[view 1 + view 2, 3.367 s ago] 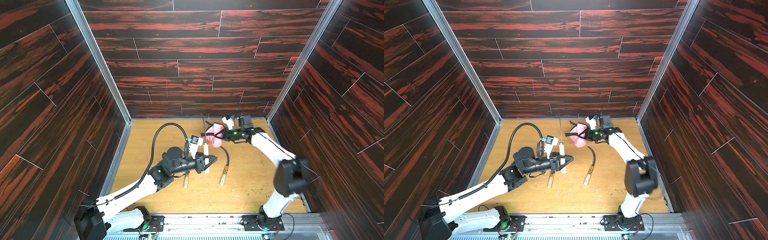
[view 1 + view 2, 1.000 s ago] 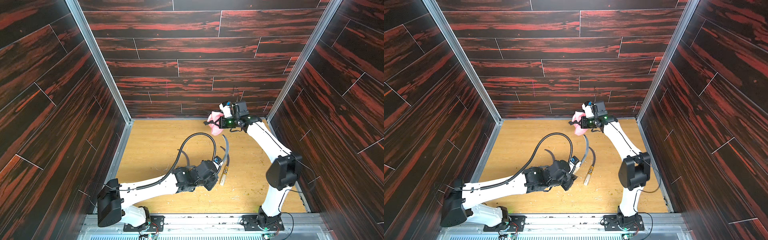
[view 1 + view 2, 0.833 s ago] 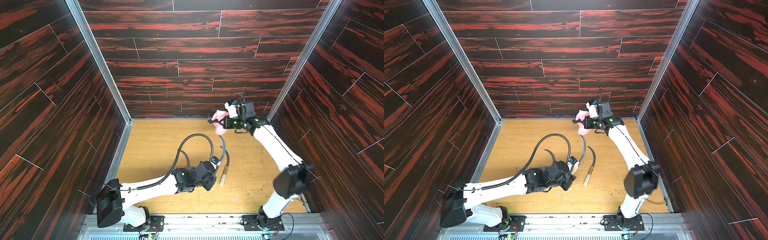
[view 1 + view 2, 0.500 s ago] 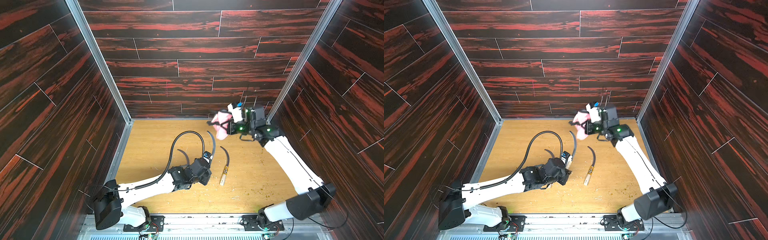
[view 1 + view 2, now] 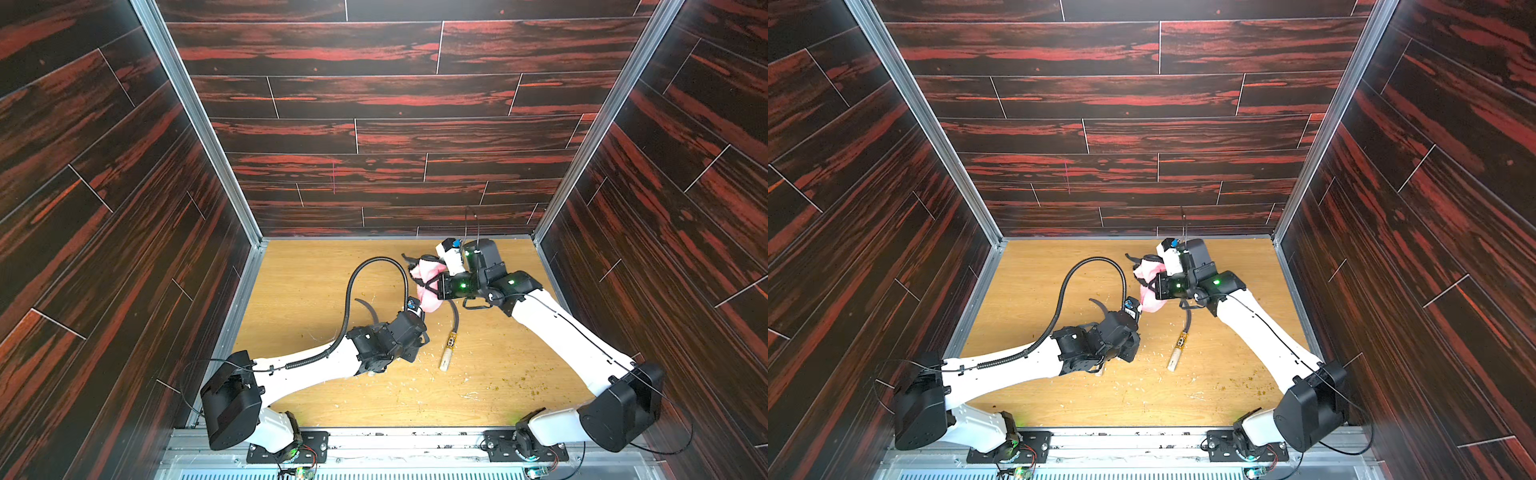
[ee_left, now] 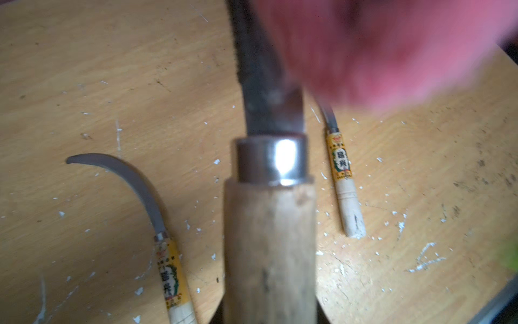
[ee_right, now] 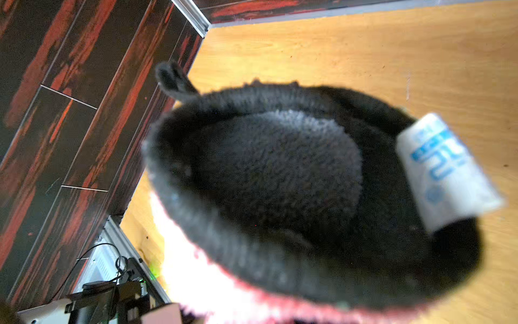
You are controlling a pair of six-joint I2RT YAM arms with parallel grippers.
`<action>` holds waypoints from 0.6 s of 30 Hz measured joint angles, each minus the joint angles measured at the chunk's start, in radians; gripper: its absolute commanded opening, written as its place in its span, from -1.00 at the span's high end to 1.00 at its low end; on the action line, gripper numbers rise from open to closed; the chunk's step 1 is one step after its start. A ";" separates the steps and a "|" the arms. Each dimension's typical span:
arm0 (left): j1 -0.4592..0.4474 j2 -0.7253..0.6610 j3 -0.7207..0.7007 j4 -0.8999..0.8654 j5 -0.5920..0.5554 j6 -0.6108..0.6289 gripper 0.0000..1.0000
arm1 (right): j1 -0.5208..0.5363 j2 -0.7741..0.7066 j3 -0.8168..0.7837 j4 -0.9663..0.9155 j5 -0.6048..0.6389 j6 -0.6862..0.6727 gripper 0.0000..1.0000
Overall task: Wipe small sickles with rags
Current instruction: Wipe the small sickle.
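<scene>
Small sickles (image 6: 269, 238) (image 6: 168, 269) (image 6: 340, 157): three, two yellow-labelled. Pink rag (image 5: 429, 299): one. Robot arms (image 5: 311, 365) (image 5: 561, 328): two.

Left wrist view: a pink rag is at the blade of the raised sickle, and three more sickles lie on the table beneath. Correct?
Not three. The left wrist view shows two lying on the table: the uncovered sickle and the half-hidden sickle, its blade behind the pink rag. The rag is at the blade of the raised sickle.

Wooden handle (image 6: 269, 252) of held sickle (image 6: 267, 196) is showing pale, rough grain; its ferrule (image 6: 270, 157) is gleaming, polished metal; blade (image 6: 259, 92) is looking dark, matt, pitted. Pink rag (image 5: 429, 297) is showing fluffy cloth. Wood-grain worktop (image 6: 84, 70) is looking matt, scuffed, white-flecked.
</scene>
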State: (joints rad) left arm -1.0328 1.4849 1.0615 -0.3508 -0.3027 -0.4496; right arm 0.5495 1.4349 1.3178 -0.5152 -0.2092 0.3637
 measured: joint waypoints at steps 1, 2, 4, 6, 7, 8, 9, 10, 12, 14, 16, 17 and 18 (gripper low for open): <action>0.001 0.006 0.007 -0.005 -0.011 -0.002 1.00 | 0.007 0.000 -0.001 0.003 0.008 0.006 1.00; 0.002 0.014 0.016 -0.013 -0.022 -0.003 1.00 | 0.014 0.000 -0.003 0.005 0.014 0.016 1.00; 0.003 0.027 0.031 -0.027 -0.033 -0.004 1.00 | 0.023 0.000 -0.010 0.013 0.023 0.030 1.00; 0.005 0.040 0.045 -0.041 -0.037 -0.003 1.00 | 0.025 0.000 -0.016 0.015 0.031 0.045 1.00; 0.006 0.042 0.048 -0.044 -0.036 -0.003 1.00 | 0.026 0.000 -0.016 0.015 0.037 0.047 1.00; 0.006 0.042 0.049 -0.044 -0.034 -0.003 1.00 | 0.027 0.000 -0.016 0.015 0.045 0.050 1.00; 0.006 0.042 0.050 -0.044 -0.032 -0.003 1.00 | 0.029 0.001 -0.016 0.015 0.053 0.051 1.00; 0.007 0.042 0.050 -0.044 -0.029 -0.003 1.00 | 0.030 0.003 -0.015 0.013 0.060 0.051 1.00; 0.010 0.041 0.047 -0.041 -0.019 -0.004 1.00 | 0.030 0.019 -0.003 0.004 0.068 0.050 1.00; 0.018 0.035 0.037 -0.037 -0.010 -0.004 1.00 | 0.026 0.041 0.014 -0.001 0.067 0.046 1.00; 0.023 0.029 0.026 -0.037 0.004 -0.004 1.00 | 0.019 0.071 0.039 -0.007 0.063 0.040 1.00; 0.023 0.025 0.019 -0.036 0.013 -0.004 1.00 | 0.013 0.086 0.055 -0.010 0.062 0.037 1.00; 0.023 0.020 0.011 -0.034 0.023 -0.004 1.00 | 0.004 0.103 0.075 -0.010 0.061 0.032 1.00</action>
State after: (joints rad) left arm -1.0100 1.5047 1.0729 -0.3843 -0.2794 -0.4538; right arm 0.5537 1.5383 1.3926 -0.5251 -0.1478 0.3962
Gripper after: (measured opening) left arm 0.250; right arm 0.104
